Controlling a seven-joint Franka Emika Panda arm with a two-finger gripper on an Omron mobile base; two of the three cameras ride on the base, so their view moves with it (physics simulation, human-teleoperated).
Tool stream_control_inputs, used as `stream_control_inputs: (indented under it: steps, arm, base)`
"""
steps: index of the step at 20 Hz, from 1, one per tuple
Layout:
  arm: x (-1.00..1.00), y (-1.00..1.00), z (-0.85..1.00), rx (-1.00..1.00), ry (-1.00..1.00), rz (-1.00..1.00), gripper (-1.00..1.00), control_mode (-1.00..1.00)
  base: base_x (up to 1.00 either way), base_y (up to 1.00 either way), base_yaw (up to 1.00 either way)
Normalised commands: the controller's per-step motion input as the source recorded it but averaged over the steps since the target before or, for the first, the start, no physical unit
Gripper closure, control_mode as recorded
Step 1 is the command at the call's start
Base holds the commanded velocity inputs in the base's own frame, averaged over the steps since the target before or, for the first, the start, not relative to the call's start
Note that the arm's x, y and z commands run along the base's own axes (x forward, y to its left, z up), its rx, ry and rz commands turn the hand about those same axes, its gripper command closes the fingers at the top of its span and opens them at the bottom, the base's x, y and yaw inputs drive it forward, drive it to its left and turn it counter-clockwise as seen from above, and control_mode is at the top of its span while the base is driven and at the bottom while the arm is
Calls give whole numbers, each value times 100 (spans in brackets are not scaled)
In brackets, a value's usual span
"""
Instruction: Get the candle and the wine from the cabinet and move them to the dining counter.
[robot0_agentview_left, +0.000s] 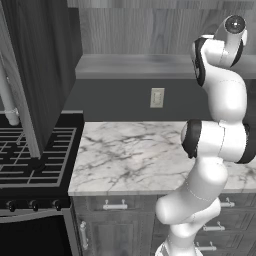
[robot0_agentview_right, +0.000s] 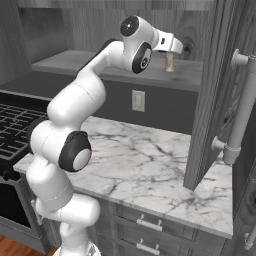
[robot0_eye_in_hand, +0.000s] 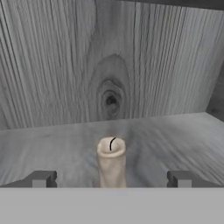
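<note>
Candle (robot0_eye_in_hand: 111, 161) first, since that's what you're after: it's standing upright on the open cabinet's shelf (robot0_agentview_right: 125, 67), a stubby beige cylinder with a little dark wick, parked in front of the wood-grain back wall (robot0_eye_in_hand: 109, 65) with that big knot in it. Going left to right in the hand view, you've got the left fingertip (robot0_eye_in_hand: 41, 178) low on the left, the candle dead centre between the two tips, then the other dark tip low on the right. So your claw (robot0_eye_in_hand: 111, 179) is spread as wide as it goes and has nothing in it; both tips stand well clear of the candle's sides. In the right base view the arm (robot0_agentview_right: 75, 115) rises from the lower left and bends up to the shelf, with the claw (robot0_agentview_right: 172, 47) reaching in right by the candle (robot0_agentview_right: 170, 62), and an open cabinet door (robot0_agentview_right: 210, 90) with its pale tube handle (robot0_agentview_right: 240, 115) hangs on the right. In the left base view there's a stove (robot0_agentview_left: 30, 155) at far left under another open door (robot0_agentview_left: 30, 65), then the marble countertop (robot0_agentview_left: 130, 155) with an outlet (robot0_agentview_left: 157, 97) on the wall behind it, then the arm on the right.
</note>
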Motion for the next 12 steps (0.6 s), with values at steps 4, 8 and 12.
stream_control_inputs:
  steps: [4,8,12]
  arm:
    - [8,0,-2,0,0,0,-100,-100]
    - [3,-1,-3,0,0,0,-100,-100]
    - [4,-5,-2,0,0,0,-100,-100]
  base:
    - [0,0,0]
    - [0,0,0]
    - [0,0,0]
